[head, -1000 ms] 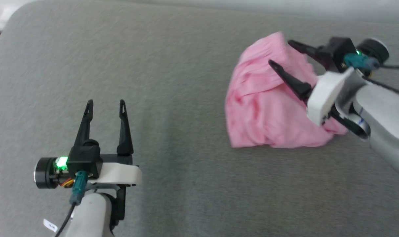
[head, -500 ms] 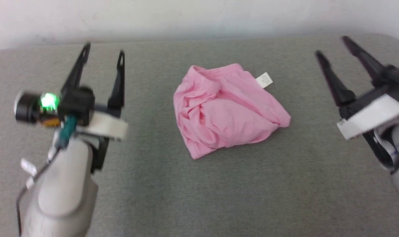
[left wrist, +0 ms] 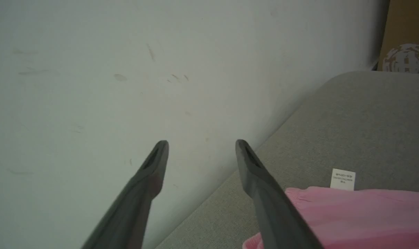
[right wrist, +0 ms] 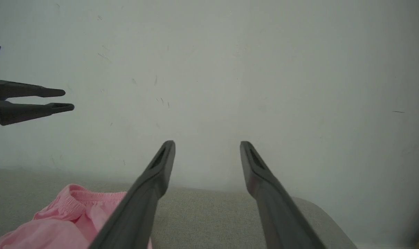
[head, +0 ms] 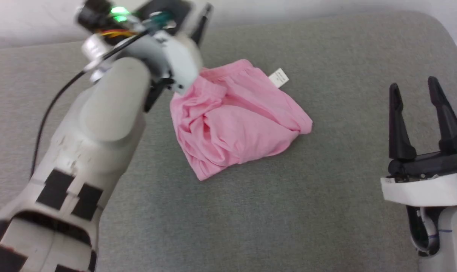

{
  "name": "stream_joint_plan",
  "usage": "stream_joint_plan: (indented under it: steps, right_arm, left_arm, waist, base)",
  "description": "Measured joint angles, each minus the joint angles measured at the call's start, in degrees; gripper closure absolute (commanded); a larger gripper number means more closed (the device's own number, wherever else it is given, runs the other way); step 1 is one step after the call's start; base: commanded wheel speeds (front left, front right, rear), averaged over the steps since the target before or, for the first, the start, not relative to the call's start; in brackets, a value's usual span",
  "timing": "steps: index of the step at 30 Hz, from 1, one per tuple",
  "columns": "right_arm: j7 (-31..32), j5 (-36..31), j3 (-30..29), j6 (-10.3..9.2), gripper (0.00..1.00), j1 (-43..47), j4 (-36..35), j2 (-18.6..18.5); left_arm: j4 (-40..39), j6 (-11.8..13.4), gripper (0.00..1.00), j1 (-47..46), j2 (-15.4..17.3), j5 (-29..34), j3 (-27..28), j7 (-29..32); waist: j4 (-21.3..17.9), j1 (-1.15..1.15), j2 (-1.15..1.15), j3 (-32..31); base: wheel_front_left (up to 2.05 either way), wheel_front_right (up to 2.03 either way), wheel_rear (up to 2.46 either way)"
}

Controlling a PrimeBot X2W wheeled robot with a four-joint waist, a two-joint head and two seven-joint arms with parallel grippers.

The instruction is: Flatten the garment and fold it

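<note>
- Head view: you see the garment (head: 236, 121) crumpled midway across the grey pad (head: 251, 219), its white tag (head: 279, 78) at the far edge. The right gripper (head: 413, 84) stands well to its right, spread wide and empty. The left forearm (head: 111, 98) covers 1 near-left corner.
- Left wrist view: the left gripper (left wrist: 200, 145) is spread wide, holding nothing. The garment (left wrist: 351, 214) lies just to its right, partly hidden behind it.
- Right wrist view: the right gripper (right wrist: 207, 145) gapes, empty. The garment (right wrist: 57, 224) lies to its left, cut off by the frame.

surface: grey fabric top (head: 251, 211), rounded corner | wall (left wrist: 91, 69): pale, faint scuffs | light: even
</note>
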Motion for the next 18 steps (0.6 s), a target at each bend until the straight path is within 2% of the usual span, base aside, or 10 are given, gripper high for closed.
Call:
stream_joint_plan:
  steps: [6,11,13,16,18]
  right_arm:
    - [0.00,-1.40,0.55,0.00,0.00,0.90,-1.29,2.24]
    - [0.00,-2.13,1.33,0.00,0.00,0.55,-1.52,3.10]
    - [0.00,-2.15,2.04,0.00,0.00,0.06,-1.51,3.25]
    - [0.00,-2.31,3.02,0.00,0.00,-1.29,-1.44,3.39]
    - [0.01,-2.21,3.72,0.00,0.00,-2.20,-1.36,3.43]
  left_arm:
    - [4.85,-0.01,0.00,-10.52,0.51,-16.91,-19.53,15.35]
    - [3.97,-0.01,0.00,-17.87,3.64,-29.15,-33.16,28.53]
    - [2.72,-0.01,0.00,-20.09,5.43,-32.23,-38.56,32.42]
    - [1.46,-0.01,0.00,-22.99,7.56,-36.21,-42.11,38.11]
    - [-0.32,-0.01,0.00,-24.20,8.95,-36.38,-42.90,40.22]
  waist:
    - [-2.85,0.00,0.00,3.33]
    - [-5.49,0.00,0.00,6.77]
    - [-6.57,0.00,0.00,8.26]
    - [-8.23,0.01,0.00,10.52]
    - [-9.32,0.01,0.00,12.09]
  base:
    - [0.00,0.00,0.00]
    - [0.00,0.00,0.00]
    - [0.00,0.00,0.00]
    - [0.00,0.00,0.00]
    - [0.00,0.00,0.00]
